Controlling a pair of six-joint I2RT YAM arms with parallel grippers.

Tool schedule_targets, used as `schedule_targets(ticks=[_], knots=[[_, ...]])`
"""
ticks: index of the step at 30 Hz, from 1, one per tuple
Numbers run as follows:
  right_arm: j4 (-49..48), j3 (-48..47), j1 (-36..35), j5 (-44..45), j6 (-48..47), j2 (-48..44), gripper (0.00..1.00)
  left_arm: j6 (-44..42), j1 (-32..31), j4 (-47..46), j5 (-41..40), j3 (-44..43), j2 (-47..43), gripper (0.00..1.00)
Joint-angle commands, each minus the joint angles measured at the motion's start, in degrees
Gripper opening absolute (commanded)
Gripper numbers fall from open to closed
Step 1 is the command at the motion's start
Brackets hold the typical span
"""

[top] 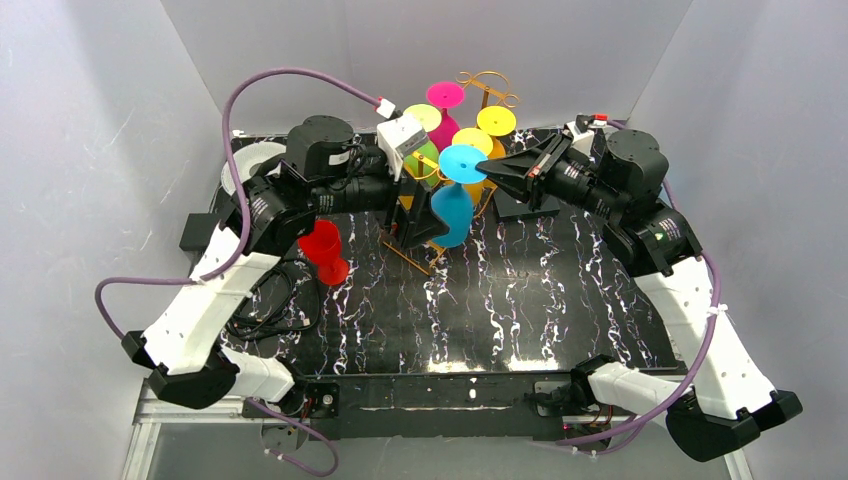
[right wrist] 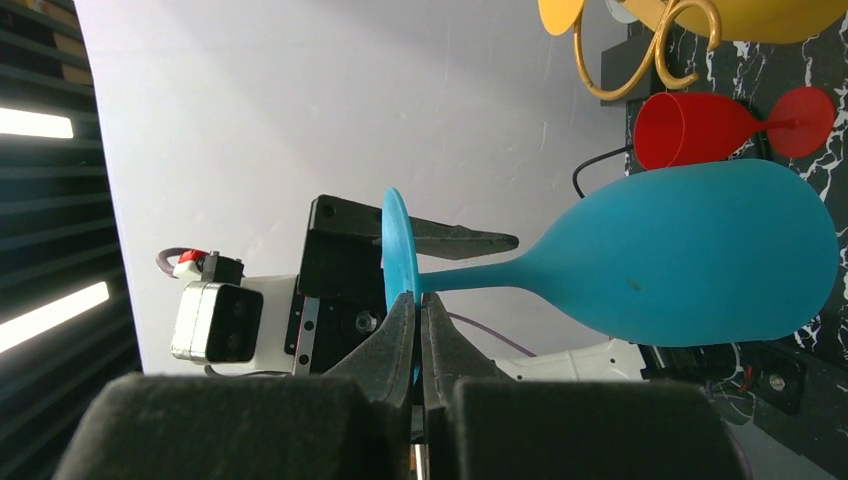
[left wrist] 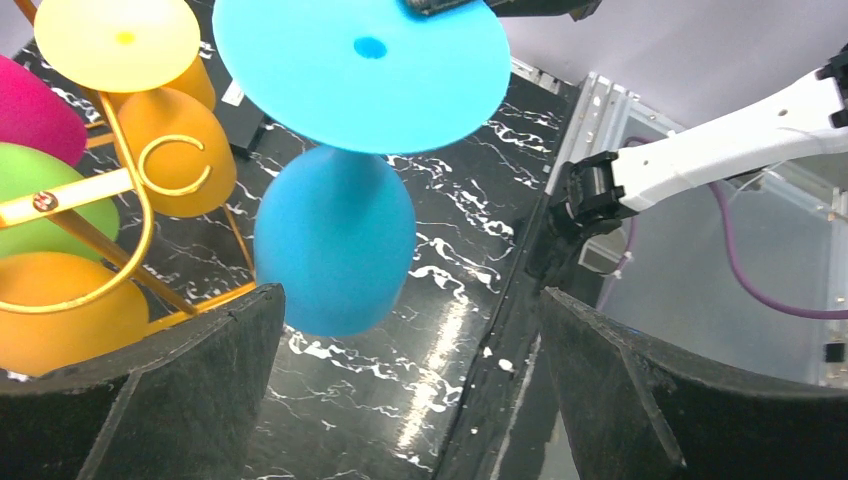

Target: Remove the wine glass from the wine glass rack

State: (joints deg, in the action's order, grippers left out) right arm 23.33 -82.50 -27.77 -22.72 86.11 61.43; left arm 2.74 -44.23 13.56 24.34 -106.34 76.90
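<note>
Pinched by just its foot rim in the closed right claw (right wrist: 418, 300), the blue wine glass (right wrist: 690, 265) hangs bowl-down beside the wine glass rack (left wrist: 90, 187) (left claw (left wrist: 408, 295) gaping wide around its bowl, holding nothing), so it could swivel loose and fall.

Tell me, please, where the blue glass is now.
In the top view the blue wine glass is foot-up at centre back, in front of the rack, its foot pinched by the right gripper.

Your left claw (left wrist: 410, 300) stands wide open. The blue wine glass (left wrist: 335, 240) hangs foot-up ahead, beside the wine glass rack (left wrist: 75, 194).
</note>
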Motion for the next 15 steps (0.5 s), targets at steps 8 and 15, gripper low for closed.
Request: schedule_targets(ticks=[8,15], knots=[[-4.25,-0.66,0.61,-4.14,2.38,-0.52,0.01,-7.49,-4.24,-6.85,-7.02,-1.5,1.19,0.97],[-7.05,0.71,0.78,-5.76,5.01,-0.87,0.01,-4.63,-4.68,-12.13,-7.48,-1.86,2.76,0.86]])
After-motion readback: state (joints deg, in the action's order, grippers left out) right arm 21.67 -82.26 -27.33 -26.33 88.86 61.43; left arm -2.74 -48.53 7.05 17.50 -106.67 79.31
